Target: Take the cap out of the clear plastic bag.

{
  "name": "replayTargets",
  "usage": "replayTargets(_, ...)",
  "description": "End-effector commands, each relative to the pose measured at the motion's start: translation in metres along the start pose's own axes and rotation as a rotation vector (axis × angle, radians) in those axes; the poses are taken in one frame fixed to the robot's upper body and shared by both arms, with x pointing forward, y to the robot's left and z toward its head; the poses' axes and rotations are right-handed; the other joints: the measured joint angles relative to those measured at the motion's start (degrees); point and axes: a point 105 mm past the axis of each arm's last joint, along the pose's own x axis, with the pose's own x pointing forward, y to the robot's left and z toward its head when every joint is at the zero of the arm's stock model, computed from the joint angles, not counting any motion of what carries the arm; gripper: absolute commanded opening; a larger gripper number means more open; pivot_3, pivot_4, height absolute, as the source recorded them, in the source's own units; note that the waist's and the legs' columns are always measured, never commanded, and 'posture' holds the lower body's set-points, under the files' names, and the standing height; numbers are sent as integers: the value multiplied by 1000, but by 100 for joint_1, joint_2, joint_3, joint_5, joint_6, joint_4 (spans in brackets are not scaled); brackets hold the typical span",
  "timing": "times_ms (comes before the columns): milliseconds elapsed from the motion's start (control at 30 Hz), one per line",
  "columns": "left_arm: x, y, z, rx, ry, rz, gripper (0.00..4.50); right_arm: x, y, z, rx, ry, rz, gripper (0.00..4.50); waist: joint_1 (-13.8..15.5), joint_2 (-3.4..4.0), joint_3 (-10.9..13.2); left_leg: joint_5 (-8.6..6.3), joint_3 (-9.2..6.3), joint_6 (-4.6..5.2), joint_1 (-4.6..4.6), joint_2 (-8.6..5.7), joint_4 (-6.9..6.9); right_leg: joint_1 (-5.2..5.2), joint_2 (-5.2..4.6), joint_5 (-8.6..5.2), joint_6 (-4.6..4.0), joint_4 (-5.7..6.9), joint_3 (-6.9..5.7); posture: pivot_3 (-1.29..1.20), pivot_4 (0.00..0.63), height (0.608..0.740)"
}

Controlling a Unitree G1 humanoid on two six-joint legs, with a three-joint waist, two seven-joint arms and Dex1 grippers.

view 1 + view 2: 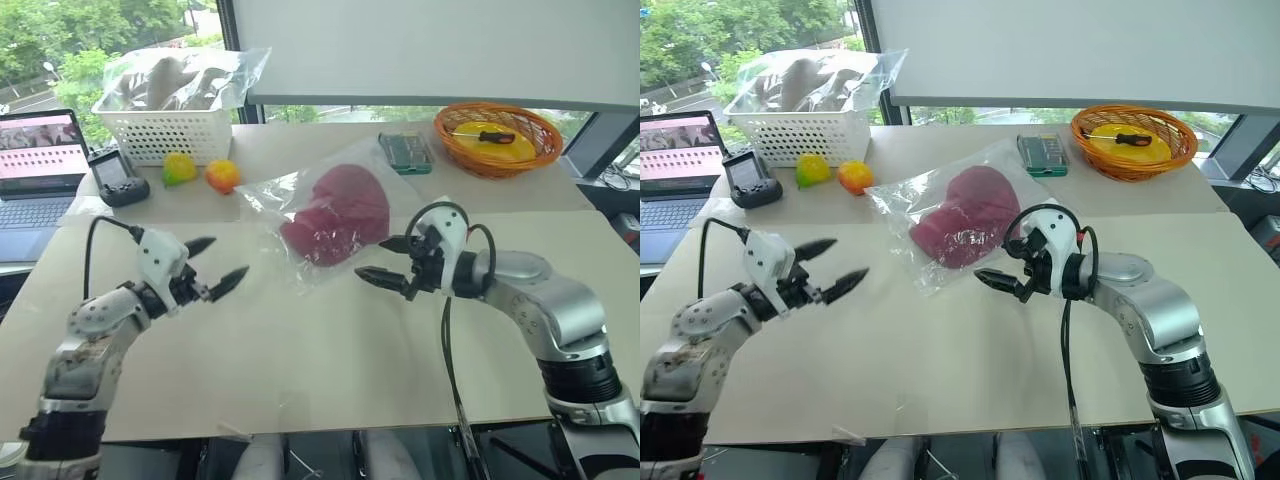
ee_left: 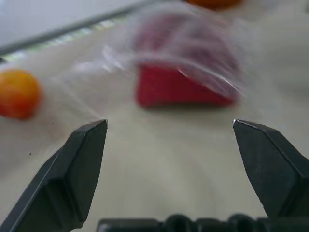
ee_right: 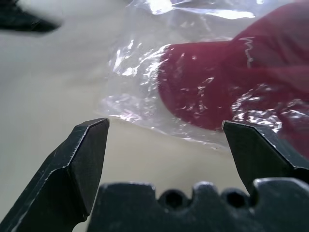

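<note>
Cap point(image 1: 340, 212) sealed inside bag point(image 1: 300, 262), mid-table. Your left gripper point(image 1: 222, 262) and right gripper point(image 1: 388, 262) flank it, jaws apart, empty, likely for grabbing.

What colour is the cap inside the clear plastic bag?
Dark red, or maroon. The cap shows best in the right wrist view.

Maroon cap point(image 1: 338, 212) (brim toward the robot), inside crinkly clear plastic bag point(image 1: 268, 192), mid-table.
</note>
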Motion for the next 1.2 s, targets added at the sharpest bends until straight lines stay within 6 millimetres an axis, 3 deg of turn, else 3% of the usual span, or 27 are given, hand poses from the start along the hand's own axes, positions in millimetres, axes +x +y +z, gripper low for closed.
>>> replayTargets(33,-14,-10,9,-1,29,-102,4447,5,3,17,-78,-46,-15,4500,-4,4,2,0,1,0,-1,-3,-1,-1,-2,-2,-3,6,1,0,150,736)
replayTargets(167,-15,-6,7,-8,38,-92,4447,22,13,4,-367,61,-32,4500,24,5,2,0,1,0,1,-3,-1,1,-3,-16,18,2,-1,0,150,736)
replayTargets(400,-6,-6,14,-36,-11,-86,4447,39,10,2,-635,42,-160,4500,39,5,2,0,0,0,-5,-4,-2,-5,-5,-3,-2,0,-1,0,150,736)
replayTargets(533,-6,-9,14,-36,-12,-100,4447,43,9,4,-748,36,-208,4500,34,5,2,0,1,0,-4,-4,-3,-7,-4,-1,-4,1,0,0,150,736)
replayTargets(867,-8,-6,15,-56,-15,-88,4447,45,15,-14,-971,90,-184,4500,31,5,2,0,1,0,-2,-4,-3,-5,-4,-1,-5,1,0,0,150,736)
replayTargets(967,-7,-6,16,-54,-9,-98,4447,59,4,-23,-1152,114,-305,4500,27,3,0,0,1,0,0,-4,-3,-4,-3,-2,-4,2,0,0,150,736)
replayTargets(1200,-7,-4,22,-46,-16,-83,4447,81,10,-27,-1152,67,-362,4500,-6,3,0,0,2,-1,-2,-4,-6,-7,-2,0,-9,3,1,0,150,736)
